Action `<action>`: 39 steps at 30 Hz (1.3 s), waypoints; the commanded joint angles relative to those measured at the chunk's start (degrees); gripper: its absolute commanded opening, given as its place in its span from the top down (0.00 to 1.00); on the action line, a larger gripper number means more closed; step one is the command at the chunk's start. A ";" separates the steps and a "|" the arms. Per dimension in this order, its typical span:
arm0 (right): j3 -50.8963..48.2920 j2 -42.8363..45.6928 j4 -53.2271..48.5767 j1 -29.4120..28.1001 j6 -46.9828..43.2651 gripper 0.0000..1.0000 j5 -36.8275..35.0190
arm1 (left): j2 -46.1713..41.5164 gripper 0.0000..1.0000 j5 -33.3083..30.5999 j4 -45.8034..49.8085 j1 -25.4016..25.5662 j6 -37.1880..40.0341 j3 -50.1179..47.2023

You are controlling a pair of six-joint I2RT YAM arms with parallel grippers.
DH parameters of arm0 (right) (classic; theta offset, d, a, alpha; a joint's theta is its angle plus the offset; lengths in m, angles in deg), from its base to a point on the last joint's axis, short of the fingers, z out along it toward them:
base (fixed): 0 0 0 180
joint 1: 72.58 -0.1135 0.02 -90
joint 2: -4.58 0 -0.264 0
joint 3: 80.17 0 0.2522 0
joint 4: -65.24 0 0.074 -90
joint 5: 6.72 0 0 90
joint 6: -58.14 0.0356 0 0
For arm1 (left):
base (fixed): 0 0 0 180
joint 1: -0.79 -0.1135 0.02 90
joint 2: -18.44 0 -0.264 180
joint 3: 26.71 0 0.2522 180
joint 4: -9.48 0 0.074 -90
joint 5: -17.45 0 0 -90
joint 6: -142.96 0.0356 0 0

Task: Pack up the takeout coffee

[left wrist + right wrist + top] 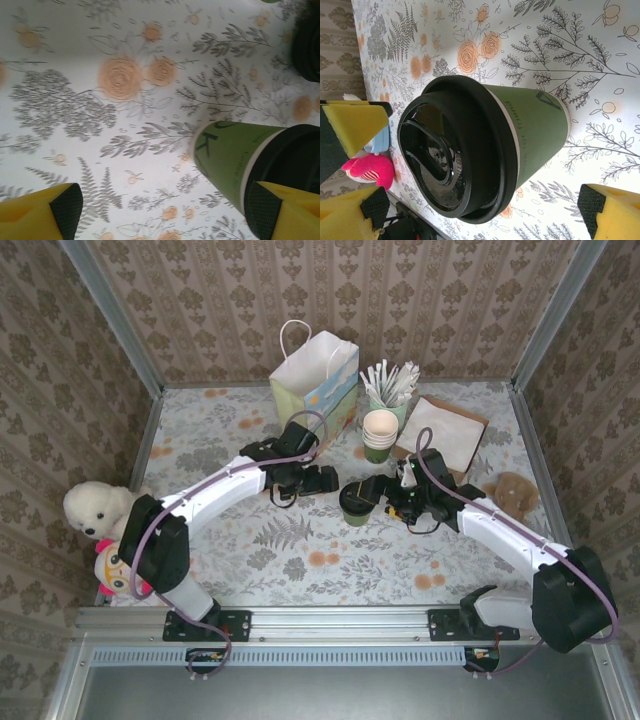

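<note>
Nearest you, both arms reach to mid-desk (pixel 300 560), where the coffee (pixel 355 503) stands upright between them. The right fingers (pixel 380 498) are spread wide just beside the coffee and not closed on it. The left fingers (pixel 325 480) are spread too. In the left wrist view one pad overlaps the lid's edge, and I cannot tell whether it touches.

Expect a light, soft-walled thing. The body is thin matte green paper, tapering toward the base, and it will dent if you squeeze hard. How full it is stays hidden, so treat it as liquid-filled and keep it level. The lid (pixel 445 160) is glossy black plastic, domed and slick, probably only snapped on, so don't lift by it. I'd take the paper wall just under the lid's rim, where it should be stiffest and the taper resists slipping.

Further back stands a cup stack (pixel 380 432), lidless with cream insides. Behind that is an upright white paper bag (pixel 310 375) with loop handles, mouth open.
</note>
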 commanded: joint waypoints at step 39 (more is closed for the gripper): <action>-1.54 -4.89 -3.08 -1.06 1.94 0.02 -5.27 | -0.76 0.15 19.43 -18.92 -2.11 -5.61 -11.70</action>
